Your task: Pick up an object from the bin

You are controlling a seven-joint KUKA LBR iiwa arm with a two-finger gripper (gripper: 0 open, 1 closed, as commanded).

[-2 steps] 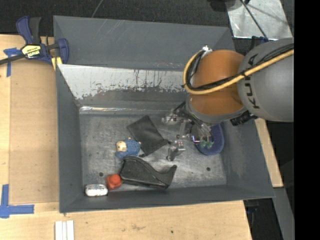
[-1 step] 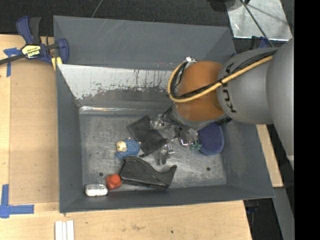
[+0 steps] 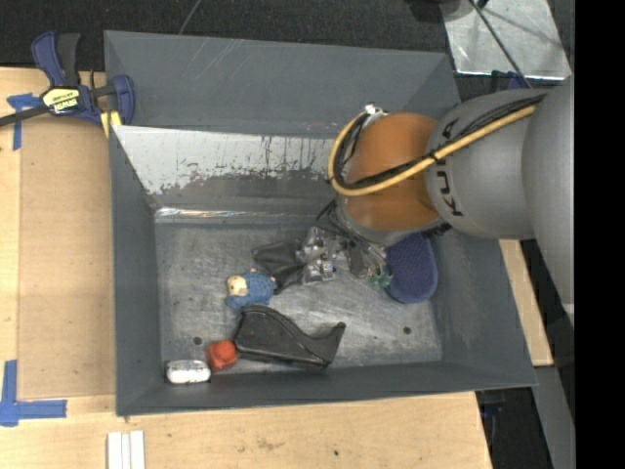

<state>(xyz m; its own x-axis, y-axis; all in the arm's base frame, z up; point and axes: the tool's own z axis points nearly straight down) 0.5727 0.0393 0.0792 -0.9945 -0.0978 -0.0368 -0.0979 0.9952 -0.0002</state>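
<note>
gripper (image 3: 320, 260) hangs just beside black scrap (image 3: 276, 255).

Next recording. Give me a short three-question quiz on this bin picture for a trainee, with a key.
1. True or false: the red ball-like piece lies at the lower left of the bin floor, right beside a small silver piece.
2. Which thing lies just to the right of the gripper in the camera view? A: a blue oval pad. B: a yellow cup. C: a green bottle.
3. Fill in the colour: the small blue figure with a pale head lies just above a ____ wedge-shaped piece in the view.

Key: 1 true; 2 A; 3 black.
</note>
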